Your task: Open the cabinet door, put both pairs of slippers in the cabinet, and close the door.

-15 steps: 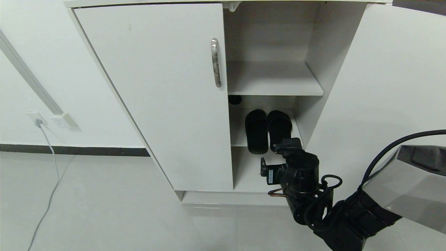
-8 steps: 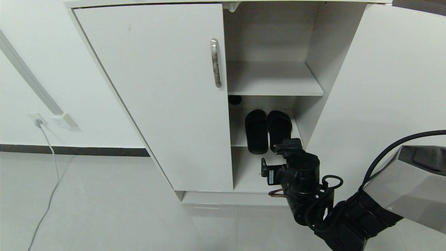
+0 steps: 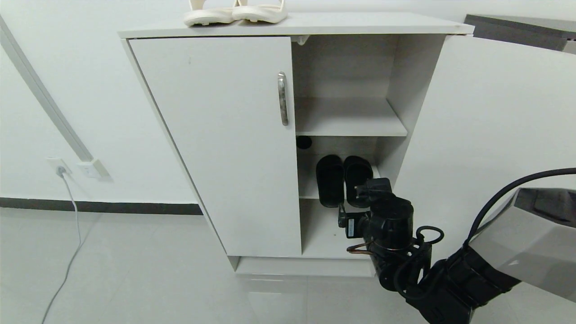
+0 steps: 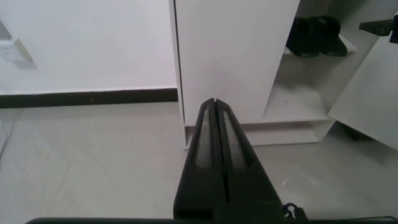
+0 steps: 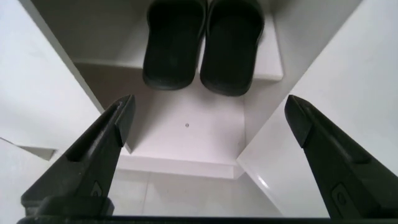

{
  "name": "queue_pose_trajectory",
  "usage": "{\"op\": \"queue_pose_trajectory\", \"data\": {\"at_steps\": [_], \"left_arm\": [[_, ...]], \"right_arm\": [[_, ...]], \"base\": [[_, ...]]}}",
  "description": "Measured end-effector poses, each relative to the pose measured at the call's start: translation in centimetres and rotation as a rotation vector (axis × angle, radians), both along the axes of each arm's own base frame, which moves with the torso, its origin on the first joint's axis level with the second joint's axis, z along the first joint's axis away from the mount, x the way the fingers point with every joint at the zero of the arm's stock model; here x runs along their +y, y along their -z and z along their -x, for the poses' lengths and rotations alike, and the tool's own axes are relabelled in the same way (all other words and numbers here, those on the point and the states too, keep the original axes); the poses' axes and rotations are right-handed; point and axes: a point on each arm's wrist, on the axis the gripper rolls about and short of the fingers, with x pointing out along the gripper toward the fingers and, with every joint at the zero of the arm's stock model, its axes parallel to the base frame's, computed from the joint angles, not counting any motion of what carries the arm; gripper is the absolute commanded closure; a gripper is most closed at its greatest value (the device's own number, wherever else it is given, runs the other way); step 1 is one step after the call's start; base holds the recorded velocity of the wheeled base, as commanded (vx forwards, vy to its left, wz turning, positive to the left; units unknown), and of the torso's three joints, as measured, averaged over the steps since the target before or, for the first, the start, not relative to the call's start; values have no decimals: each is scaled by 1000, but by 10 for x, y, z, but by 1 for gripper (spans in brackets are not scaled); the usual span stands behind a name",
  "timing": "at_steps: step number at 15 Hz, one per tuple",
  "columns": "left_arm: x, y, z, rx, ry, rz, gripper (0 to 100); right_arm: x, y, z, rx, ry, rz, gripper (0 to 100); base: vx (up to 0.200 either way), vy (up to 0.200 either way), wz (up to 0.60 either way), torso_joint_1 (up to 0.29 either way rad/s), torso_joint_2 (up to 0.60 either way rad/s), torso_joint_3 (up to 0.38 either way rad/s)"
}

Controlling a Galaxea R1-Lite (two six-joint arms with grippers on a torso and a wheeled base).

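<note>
The white cabinet (image 3: pixel 207 135) has its left door shut and its right door (image 3: pixel 490 126) swung open. A black pair of slippers (image 3: pixel 344 180) lies side by side on the middle shelf, also seen in the right wrist view (image 5: pixel 202 43) and the left wrist view (image 4: pixel 317 36). A cream pair of slippers (image 3: pixel 236 13) rests on the cabinet top. My right gripper (image 5: pixel 209 102) is open and empty, just in front of the black pair at the cabinet's opening (image 3: pixel 372 186). My left gripper (image 4: pixel 215 102) is shut on nothing, low over the floor before the shut door.
A metal handle (image 3: pixel 282 99) is on the shut left door. The upper shelf (image 3: pixel 348 119) and bottom shelf (image 3: pixel 321 234) are bare. A wall socket with a cable (image 3: pixel 60 171) sits at the left. Grey floor tiles (image 3: pixel 135 279) spread in front.
The head camera has shifted, so the whole picture sits lower and the cabinet top with the cream slippers has come into view. The arms and slippers show no clear move of their own.
</note>
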Motion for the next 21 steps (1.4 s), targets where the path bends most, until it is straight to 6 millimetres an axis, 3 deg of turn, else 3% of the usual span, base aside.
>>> {"op": "queue_pose_trajectory", "data": {"at_steps": [11,21], "left_arm": [[0,0,0,-1,1,0,100],[0,0,0,-1,0,0,100]], "right_arm": [[-2,0,-2,-3,21,-2,0],[-2,2,-2,2,23,4,0]], "base": [[0,0,0,-1,1,29],[0,200,0,2,2,4]]}}
